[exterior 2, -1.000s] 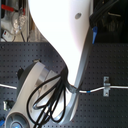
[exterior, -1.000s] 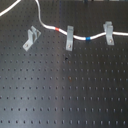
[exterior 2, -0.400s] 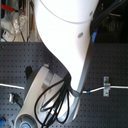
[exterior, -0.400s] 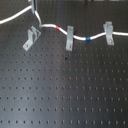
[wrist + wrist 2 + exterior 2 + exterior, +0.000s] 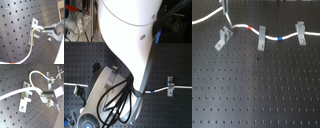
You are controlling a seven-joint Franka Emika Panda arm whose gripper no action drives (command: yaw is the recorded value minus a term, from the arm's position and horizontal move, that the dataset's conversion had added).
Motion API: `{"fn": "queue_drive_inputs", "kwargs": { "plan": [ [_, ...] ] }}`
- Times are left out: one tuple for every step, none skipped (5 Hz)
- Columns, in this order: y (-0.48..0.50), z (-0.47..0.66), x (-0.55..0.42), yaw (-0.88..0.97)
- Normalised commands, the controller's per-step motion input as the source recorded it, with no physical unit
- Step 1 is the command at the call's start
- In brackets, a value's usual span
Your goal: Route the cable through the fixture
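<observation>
The white cable (image 5: 242, 26) runs from the first exterior view's left edge up to my gripper (image 5: 226, 14), then down through two upright grey brackets. Its red band (image 5: 253, 28) and blue band (image 5: 280, 38) flank the middle bracket. The fixture (image 5: 223, 39), a slanted grey bracket with a forked top, stands just below the gripper. In both wrist views the fingers (image 5: 48, 29) (image 5: 48, 94) are shut on the cable (image 5: 35, 31) (image 5: 30, 88), which crosses the fixture's (image 5: 33, 33) (image 5: 25, 97) top. I cannot tell whether it sits between the prongs.
The middle bracket (image 5: 262, 38) and right bracket (image 5: 300, 33) hold the cable on the black perforated board (image 5: 257, 90). In the second exterior view the white arm (image 5: 129, 30) and its black hoses (image 5: 119, 102) hide most of the scene; one bracket (image 5: 170, 86) shows.
The gripper with the cable has shifted slightly near the fixture, and the cable loop at the first exterior view's upper left has changed shape a little. The brackets have not moved.
</observation>
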Motion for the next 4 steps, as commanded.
{"fn": "queue_drive_inputs", "kwargs": {
  "plan": [
    [0.046,0.39,-0.017,0.77],
    [0.066,0.23,-0.017,0.82],
    [0.055,0.01,-0.011,0.87],
    [0.032,0.0,-0.003,0.88]
  ]
}}
